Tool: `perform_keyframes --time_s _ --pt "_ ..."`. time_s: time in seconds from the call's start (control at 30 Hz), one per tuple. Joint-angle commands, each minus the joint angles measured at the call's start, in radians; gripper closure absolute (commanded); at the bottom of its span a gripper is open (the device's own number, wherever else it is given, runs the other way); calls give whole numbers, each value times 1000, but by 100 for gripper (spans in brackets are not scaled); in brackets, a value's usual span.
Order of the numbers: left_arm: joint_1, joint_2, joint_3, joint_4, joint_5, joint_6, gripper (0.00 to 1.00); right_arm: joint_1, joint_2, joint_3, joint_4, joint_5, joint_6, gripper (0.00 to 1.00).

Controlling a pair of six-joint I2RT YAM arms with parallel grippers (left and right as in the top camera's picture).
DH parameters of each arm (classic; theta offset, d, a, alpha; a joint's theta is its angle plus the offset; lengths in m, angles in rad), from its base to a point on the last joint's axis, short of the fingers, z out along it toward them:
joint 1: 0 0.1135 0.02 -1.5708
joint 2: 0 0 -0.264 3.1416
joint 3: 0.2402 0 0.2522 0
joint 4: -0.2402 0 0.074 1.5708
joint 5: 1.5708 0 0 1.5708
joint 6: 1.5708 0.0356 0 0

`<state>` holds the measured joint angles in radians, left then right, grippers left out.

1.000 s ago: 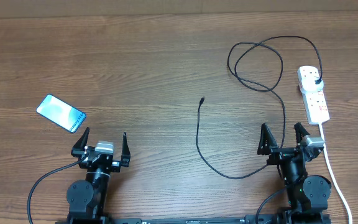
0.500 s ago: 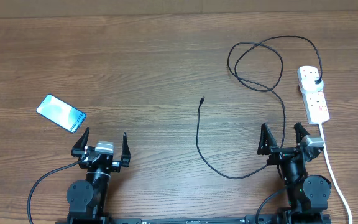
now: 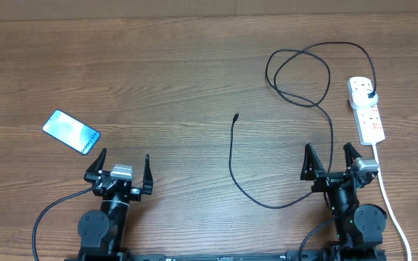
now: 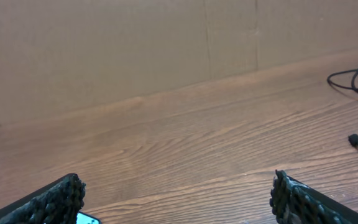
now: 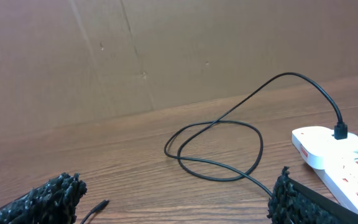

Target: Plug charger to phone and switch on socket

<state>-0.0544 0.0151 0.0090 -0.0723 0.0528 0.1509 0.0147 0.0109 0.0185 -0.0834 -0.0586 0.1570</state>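
Note:
The phone [image 3: 71, 131] lies flat at the left with its light-blue screen up; a corner shows in the left wrist view [image 4: 87, 219]. The black charger cable [image 3: 232, 156] runs from its loose connector tip [image 3: 236, 116] in mid-table, loops at the back right [image 5: 216, 146], and its plug [image 3: 371, 95] sits in the white socket strip [image 3: 366, 112]. The tip also shows in both wrist views [image 4: 355, 140] [image 5: 99, 205]. My left gripper [image 3: 120, 165] is open and empty, just near of the phone. My right gripper [image 3: 332, 159] is open and empty, straddling the cable.
The socket's thick white cord [image 3: 390, 203] runs down the right side past my right arm. A brown cardboard wall [image 5: 166, 50] stands behind the wooden table [image 3: 158, 72].

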Motion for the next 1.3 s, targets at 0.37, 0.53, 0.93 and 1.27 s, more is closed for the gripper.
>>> perform_keyframes --time_s 0.37,0.53,0.93,1.27 --pt "4 -5 97 1 15 -51 0 6 -8 -11 3 13 3 0" --pt "3 72 190 1 15 -75 0 6 -8 -11 3 13 3 0" --pt "3 457 490 -9 96 -121 0 6 -8 -11 3 13 3 0" --pt "3 839 872 -235 253 -140 0 6 -8 -11 3 13 3 0"
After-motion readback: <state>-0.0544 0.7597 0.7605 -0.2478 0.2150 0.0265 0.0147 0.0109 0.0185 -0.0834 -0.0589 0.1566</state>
